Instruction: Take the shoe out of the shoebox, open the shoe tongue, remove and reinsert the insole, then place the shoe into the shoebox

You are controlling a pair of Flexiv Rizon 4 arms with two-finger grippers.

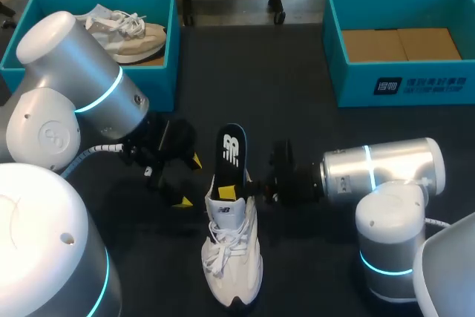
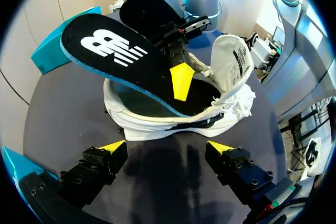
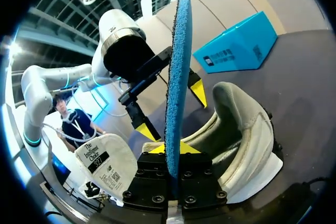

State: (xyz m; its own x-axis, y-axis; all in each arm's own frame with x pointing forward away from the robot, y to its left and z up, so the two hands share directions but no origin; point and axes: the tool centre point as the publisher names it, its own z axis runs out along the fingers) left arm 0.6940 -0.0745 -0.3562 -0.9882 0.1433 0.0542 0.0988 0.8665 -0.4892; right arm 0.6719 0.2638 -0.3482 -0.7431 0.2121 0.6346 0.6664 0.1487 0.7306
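Head view shows a white shoe [image 1: 231, 257] lying on the dark table [image 1: 297, 87], out of any box. Its toe points to the robot and its heel points away.

A black insole [image 1: 232, 155] with a blue edge sticks up out of the shoe. One end is still down inside and the other end is up in the air.

The right gripper [image 1: 256, 187] comes in from the shoe's own left side. It pinches the insole between its two fingers, low down by the shoe's opening. In the right wrist view the insole stands on edge, right between those fingers.

The left gripper [image 2: 167, 148] is just beside the shoe on the other side. Its fingers are spread wide and hold nothing. They do not touch the shoe.

In the left wrist view the tongue [image 2: 231, 61] is pulled up and forward, so the shoe is wide open.

Two blue boxes sit at the far side of the table, well apart from the shoe. The left box [image 1: 169, 50] has another shoe [image 1: 126, 31] in it. The right box [image 1: 401, 87] has brown card [image 1: 401, 44] at its bottom.
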